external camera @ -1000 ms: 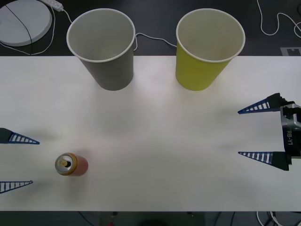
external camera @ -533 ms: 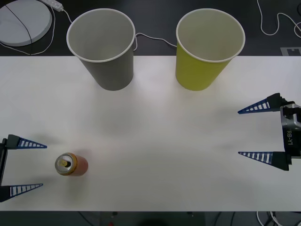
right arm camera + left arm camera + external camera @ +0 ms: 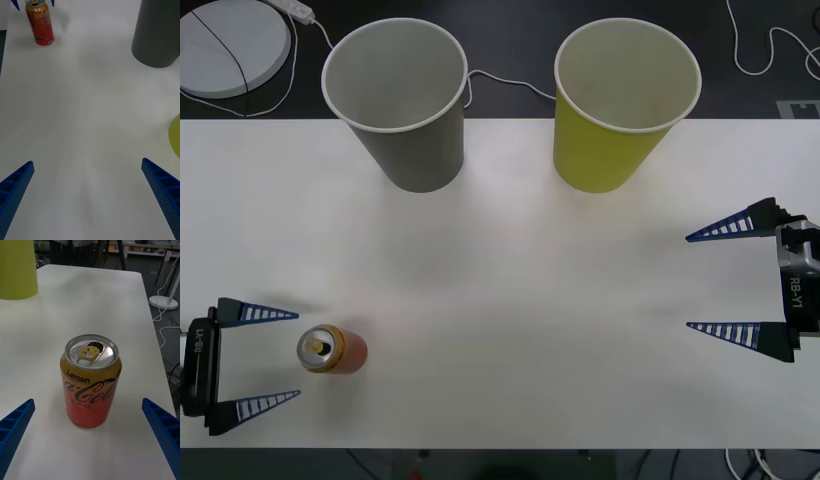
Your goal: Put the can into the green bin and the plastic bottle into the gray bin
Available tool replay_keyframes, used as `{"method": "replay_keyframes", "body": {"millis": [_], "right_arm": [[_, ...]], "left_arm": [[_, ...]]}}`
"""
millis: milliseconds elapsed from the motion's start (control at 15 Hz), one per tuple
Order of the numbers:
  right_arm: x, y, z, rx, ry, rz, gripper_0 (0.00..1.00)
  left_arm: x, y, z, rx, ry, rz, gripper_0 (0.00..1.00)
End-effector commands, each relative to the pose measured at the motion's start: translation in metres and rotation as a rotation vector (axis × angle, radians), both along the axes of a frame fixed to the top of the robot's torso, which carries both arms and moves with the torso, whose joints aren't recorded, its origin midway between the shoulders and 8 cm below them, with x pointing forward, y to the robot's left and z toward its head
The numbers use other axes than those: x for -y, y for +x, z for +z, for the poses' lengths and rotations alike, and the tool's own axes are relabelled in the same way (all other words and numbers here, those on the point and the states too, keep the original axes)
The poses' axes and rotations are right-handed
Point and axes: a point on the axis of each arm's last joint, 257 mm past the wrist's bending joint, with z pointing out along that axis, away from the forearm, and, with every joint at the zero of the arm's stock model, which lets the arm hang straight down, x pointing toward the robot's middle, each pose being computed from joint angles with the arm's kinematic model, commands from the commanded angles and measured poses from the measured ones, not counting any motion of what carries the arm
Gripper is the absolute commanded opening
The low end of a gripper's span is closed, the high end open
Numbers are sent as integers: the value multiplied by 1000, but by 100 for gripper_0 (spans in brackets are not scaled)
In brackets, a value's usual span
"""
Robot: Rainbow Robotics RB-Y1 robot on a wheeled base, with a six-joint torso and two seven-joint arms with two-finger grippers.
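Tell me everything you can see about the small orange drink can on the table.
The small red-orange metal drink can stands upright on the white table, near its front left. Its silver lid has a yellow pull tab and an open mouth; the side reads "Lemon" over script lettering. Nothing grips it: the open left end effector sits just beside it, fingers pointing at it. Only the table touches it.

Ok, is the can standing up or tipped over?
Upright: the can stands on its base on the table, top facing up.

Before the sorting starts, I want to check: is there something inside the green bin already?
The green bin stands upright at the table's far edge. Through its open top only the pale inner wall shows, with nothing inside. The very bottom is hidden by the near wall. The can stands on the table.
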Motion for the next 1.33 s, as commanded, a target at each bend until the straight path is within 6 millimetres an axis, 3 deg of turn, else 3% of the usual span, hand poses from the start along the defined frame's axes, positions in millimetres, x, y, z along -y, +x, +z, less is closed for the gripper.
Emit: {"method": "replay_keyframes", "body": {"millis": [67,1333], "right_arm": [[0,0,0,0,0,0,100],[0,0,0,0,0,0,100]], "left_arm": [[9,5,-4,10,-34,26,100],[69,25,-25,46,-115,51,100]]}}
